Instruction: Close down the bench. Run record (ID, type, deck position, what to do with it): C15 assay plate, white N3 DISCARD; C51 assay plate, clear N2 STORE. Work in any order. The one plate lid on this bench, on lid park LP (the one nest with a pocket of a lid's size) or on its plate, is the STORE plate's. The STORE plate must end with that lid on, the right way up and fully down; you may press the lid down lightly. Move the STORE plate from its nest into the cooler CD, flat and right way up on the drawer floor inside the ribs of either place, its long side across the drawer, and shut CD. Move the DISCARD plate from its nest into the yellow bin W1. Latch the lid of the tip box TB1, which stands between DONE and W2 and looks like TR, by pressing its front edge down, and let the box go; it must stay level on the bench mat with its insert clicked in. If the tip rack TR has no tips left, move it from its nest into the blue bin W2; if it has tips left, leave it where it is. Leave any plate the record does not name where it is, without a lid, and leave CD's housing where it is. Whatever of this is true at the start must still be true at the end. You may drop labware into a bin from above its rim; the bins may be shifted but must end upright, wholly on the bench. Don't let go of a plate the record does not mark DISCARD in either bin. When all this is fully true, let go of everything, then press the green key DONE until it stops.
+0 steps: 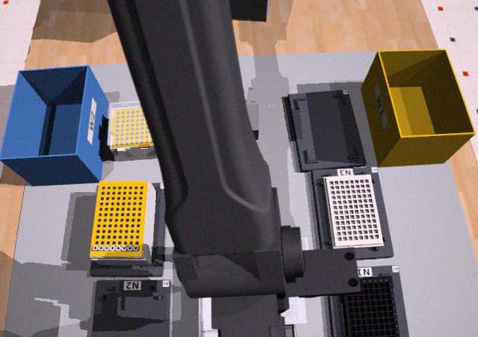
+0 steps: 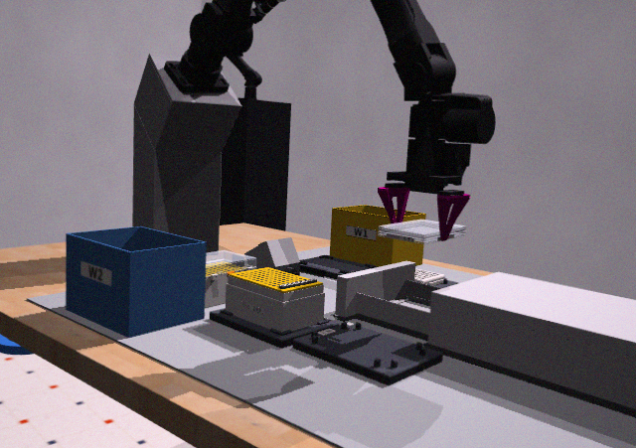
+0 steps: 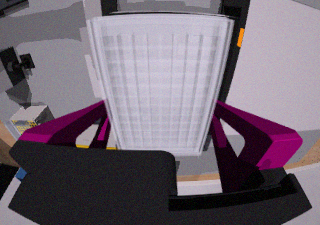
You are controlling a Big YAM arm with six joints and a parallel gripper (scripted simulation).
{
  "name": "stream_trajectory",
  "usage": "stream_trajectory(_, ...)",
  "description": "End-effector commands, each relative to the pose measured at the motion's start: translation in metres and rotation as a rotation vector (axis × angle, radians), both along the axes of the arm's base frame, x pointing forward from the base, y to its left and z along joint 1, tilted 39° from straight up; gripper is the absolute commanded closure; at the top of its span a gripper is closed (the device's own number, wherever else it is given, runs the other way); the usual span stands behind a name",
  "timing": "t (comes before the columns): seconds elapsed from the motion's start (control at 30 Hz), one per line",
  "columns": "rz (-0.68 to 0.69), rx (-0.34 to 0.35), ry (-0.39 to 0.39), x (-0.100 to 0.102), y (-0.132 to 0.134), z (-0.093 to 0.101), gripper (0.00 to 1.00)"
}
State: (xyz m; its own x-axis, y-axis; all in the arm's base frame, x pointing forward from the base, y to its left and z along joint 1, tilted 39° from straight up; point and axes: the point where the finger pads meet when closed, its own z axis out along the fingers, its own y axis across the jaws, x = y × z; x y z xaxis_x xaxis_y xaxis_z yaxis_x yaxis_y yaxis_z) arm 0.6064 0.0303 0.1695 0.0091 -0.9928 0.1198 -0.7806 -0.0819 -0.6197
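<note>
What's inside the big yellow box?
The yellow bin looks empty: only its bare floor and walls show. The near wall hides a strip of floor.

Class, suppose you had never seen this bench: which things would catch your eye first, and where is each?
The dark arm's hand with magenta fingers grips a clear plate level in the air, above the open cooler drawer. A blue bin stands at the bench's near left and a yellow bin further back, behind the carried plate.
</note>
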Motion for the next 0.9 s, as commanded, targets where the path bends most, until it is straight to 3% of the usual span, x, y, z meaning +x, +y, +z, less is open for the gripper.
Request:
stream_trajectory(0.0,-0.013,0.019,-0.048,-0.003,0.002,0.023,1.00)
stream_trajectory(0.07,-0.026,0.020,-0.047,-0.002,-0.007,0.023,1.00)
stream_trajectory(0.23,-0.025,0.020,-0.046,-0.002,-0.008,0.023,1.00)
stream_trajectory(0.27,-0.006,0.020,-0.045,-0.003,0.003,0.023,1.00)
stream_trajectory(0.87,-0.003,0.006,-0.041,-0.002,-0.008,0.025,1.00)
